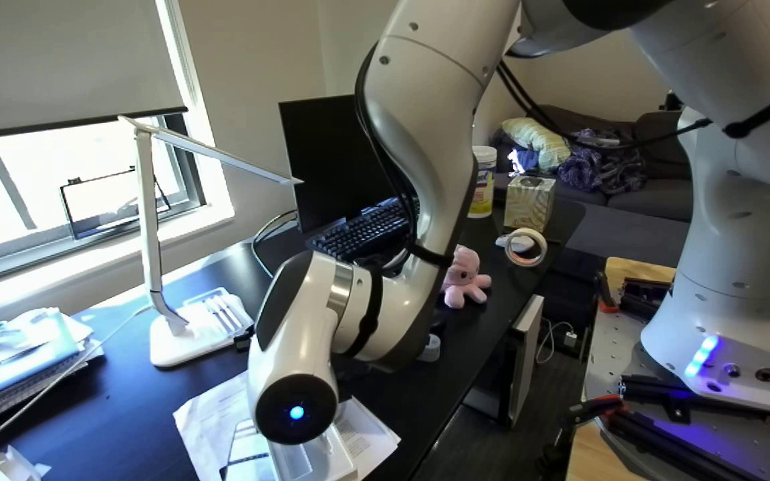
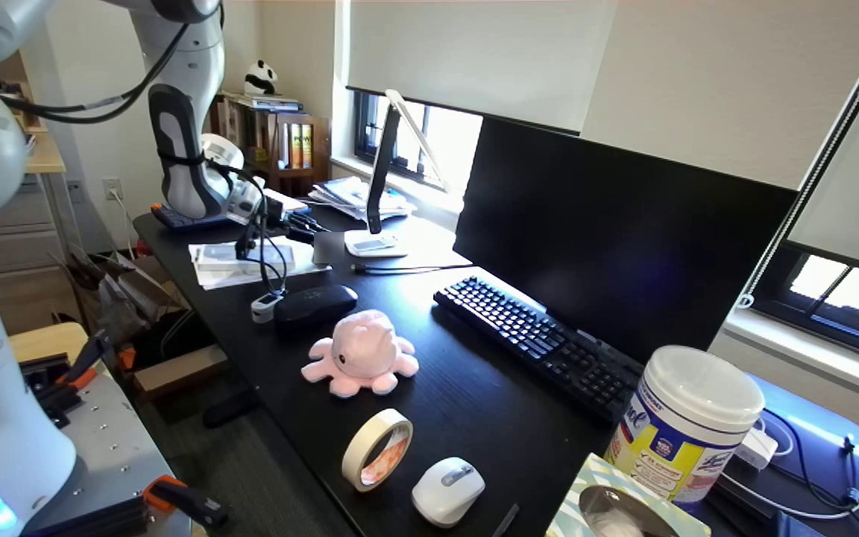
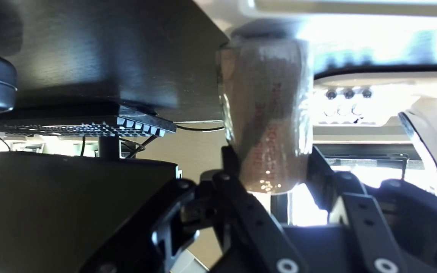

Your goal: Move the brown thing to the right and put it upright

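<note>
The brown thing (image 3: 269, 110) is a grey-brown cylinder in a shiny clear wrap with faint red print. In the wrist view, which stands upside down, my gripper (image 3: 272, 163) has a finger against each side of it, near one end. In an exterior view the brown thing (image 2: 329, 248) shows as a small grey-brown block at the fingertips of my gripper (image 2: 309, 227), beside the papers. I cannot tell whether it touches the desk. In an exterior view (image 1: 295, 374) the arm hides both the gripper and the brown thing.
White papers (image 2: 213, 277) with a clear plastic box (image 2: 224, 257) lie by the gripper. The desk lamp (image 2: 376, 245) stands beyond it. A black case (image 2: 316, 304), pink plush toy (image 2: 364, 350), keyboard (image 2: 526, 335) and monitor (image 2: 608, 224) are further along the desk.
</note>
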Robot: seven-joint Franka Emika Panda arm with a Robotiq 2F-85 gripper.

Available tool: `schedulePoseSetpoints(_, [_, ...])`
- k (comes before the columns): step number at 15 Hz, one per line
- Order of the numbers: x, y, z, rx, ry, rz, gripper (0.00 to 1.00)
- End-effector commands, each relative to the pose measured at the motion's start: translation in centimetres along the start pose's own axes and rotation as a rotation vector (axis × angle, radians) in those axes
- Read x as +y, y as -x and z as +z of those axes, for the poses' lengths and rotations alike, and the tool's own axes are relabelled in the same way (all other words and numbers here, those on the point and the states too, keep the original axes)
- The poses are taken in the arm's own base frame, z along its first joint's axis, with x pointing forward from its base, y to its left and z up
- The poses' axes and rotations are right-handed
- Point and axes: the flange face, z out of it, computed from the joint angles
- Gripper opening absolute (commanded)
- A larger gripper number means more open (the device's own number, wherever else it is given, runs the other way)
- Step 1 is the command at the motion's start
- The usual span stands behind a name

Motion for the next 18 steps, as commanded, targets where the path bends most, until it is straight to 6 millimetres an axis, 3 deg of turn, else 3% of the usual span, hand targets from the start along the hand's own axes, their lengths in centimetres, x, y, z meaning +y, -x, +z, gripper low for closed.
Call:
schedulePoseSetpoints(1, [0.1, 1.6, -0.3, -0.026, -0.007, -0.066, 0.76])
schedulePoseSetpoints(4, [0.5, 2.7, -1.0, -0.053, -0.004, -0.081, 0.96])
schedulePoseSetpoints(8, [0.5, 1.4, -1.9, -0.064, -0.007, -0.056, 1.00])
schedulePoseSetpoints(12, [1.2, -2.0, -4.6, -0.136, -0.007, -0.060, 1.00])
schedulePoseSetpoints(16, [2.6, -6.6, -10.3, -0.205, -0.107, -0.086, 1.00])
schedulePoseSetpoints(18, [4.1, -9.1, -12.1, -0.264, -0.100, -0.084, 1.00])
